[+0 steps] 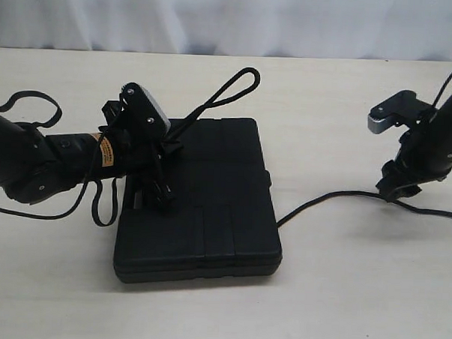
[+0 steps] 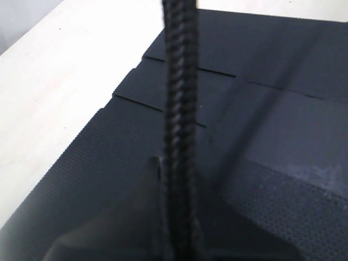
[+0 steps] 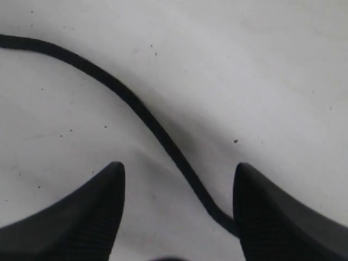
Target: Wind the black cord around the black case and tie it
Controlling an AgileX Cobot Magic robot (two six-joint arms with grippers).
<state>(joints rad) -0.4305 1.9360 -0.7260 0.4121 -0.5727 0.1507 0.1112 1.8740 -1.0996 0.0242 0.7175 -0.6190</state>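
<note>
On the desk (image 1: 355,295) the black case (image 1: 217,207) lies flat just under my left hand (image 2: 176,239), which is clamped on the black cord (image 2: 178,98) rising from between its fingers, while my right hand (image 3: 179,174), fingers apart, hangs over another stretch of cord lying between them.

Braided black cord (image 2: 176,109), matt stippled plastic black case (image 2: 283,70)

The exterior view looks down from well back on the bench (image 1: 340,295). The wrist views sit close: left over the case (image 2: 283,81), right over the cord (image 3: 144,117) on the bench, both also in the exterior view.
</note>
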